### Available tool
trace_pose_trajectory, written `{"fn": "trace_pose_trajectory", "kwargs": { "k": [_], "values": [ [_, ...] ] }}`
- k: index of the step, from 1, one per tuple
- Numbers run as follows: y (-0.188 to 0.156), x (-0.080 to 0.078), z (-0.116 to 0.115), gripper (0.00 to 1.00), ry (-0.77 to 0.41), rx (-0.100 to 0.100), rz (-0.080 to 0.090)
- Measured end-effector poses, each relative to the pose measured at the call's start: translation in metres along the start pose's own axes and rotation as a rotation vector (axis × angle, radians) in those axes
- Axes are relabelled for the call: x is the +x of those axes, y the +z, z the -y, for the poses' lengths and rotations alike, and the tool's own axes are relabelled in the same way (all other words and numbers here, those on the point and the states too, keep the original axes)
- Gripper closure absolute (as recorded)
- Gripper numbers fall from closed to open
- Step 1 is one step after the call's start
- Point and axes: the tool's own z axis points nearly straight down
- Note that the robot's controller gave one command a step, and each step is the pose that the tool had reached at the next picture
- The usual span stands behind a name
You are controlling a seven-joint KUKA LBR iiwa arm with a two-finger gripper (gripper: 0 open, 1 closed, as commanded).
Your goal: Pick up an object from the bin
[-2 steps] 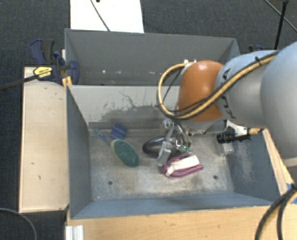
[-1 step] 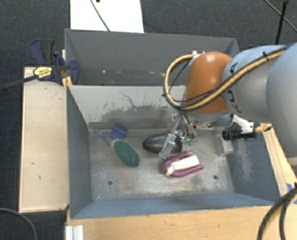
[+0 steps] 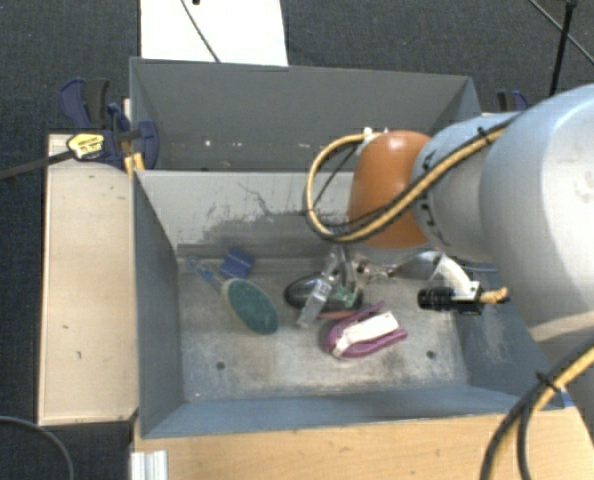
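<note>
Soft, even light fills the grey sheet-metal bin; its floor reads pale; shadow gathers at its right end beneath the glossy grey arm casing.

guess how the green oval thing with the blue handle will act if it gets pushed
The green oval thing lies flat on the bin floor, so it would probably slide rather than roll. Its blue handle sticks out toward the back wall, so an off-centre push may well spin it.
</note>
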Motion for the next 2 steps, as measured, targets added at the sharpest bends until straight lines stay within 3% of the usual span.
{"fn": "trace_pose_trajectory", "kwargs": {
  "k": [1,2],
  "values": [
    [-0.0011,-0.0012,-0.0006,0.00,-0.002,-0.001,0.001],
    [-0.0041,-0.0034,-0.0021,1.00,-0.002,-0.005,0.008]
  ]
}}
